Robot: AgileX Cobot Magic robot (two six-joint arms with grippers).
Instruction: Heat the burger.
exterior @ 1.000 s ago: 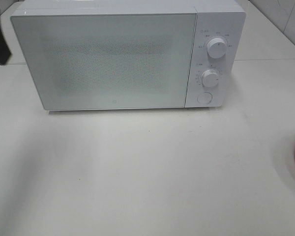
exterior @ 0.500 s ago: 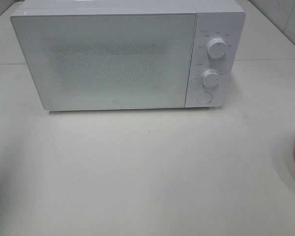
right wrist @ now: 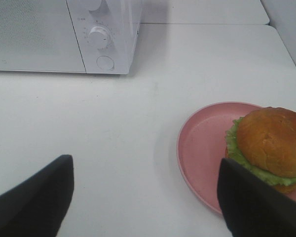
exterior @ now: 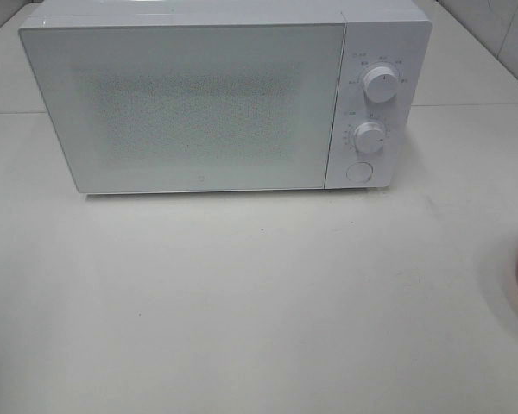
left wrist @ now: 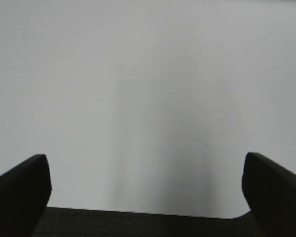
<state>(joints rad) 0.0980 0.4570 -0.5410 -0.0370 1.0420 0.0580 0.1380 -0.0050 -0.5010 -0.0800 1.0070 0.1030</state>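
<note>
burger [right wrist: 271, 143] sits on pink plate [right wrist: 202, 148], microwave [exterior: 198, 103] door closed.

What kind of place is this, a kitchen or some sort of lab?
Probably a mock kitchen corner set up for testing, not a lived-in one: a white microwave with its door shut stands on a plain white table, and a burger sits on a pink plate beside it.

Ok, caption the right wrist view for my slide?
Open right pincer above the table, burger on pink plate, closed microwave behind.
</note>
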